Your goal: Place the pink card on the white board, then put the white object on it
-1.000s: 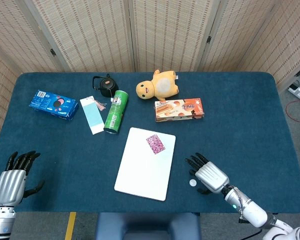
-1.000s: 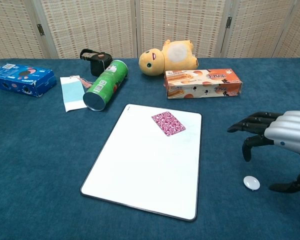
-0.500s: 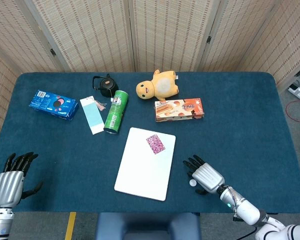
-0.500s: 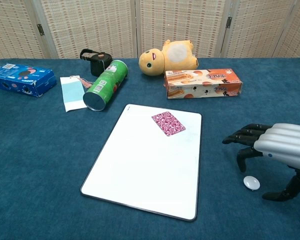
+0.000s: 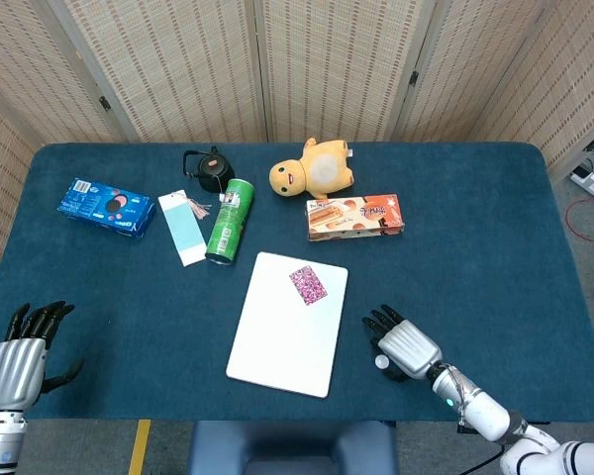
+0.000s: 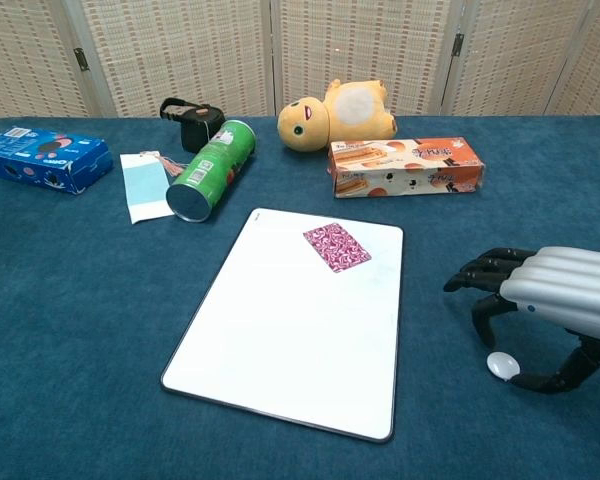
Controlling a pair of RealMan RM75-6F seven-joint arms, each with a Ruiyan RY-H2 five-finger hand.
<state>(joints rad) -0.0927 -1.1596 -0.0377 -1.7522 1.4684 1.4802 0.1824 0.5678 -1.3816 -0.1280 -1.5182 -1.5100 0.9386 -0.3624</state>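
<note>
A pink patterned card [image 5: 308,285] [image 6: 337,246] lies on the upper part of the white board [image 5: 277,341] [image 6: 280,340], which lies flat at the table's front middle. A small white round object [image 5: 381,362] [image 6: 501,365] sits on the blue cloth just right of the board. My right hand [image 5: 404,347] [image 6: 550,300] hovers over it, fingers spread and curved down around it, thumb beside it; whether it touches the object is unclear. My left hand [image 5: 20,356] stays at the front left edge, fingers apart, empty.
Behind the board lie a green can [image 5: 230,220] on its side, a light blue tag [image 5: 183,228], a blue cookie pack [image 5: 101,206], a black object [image 5: 210,170], a yellow plush toy [image 5: 313,168] and an orange snack box [image 5: 354,217].
My right hand has come down and slid slightly left, settling lower over the white object, thumb closer to it. My left hand stayed about where it was.
</note>
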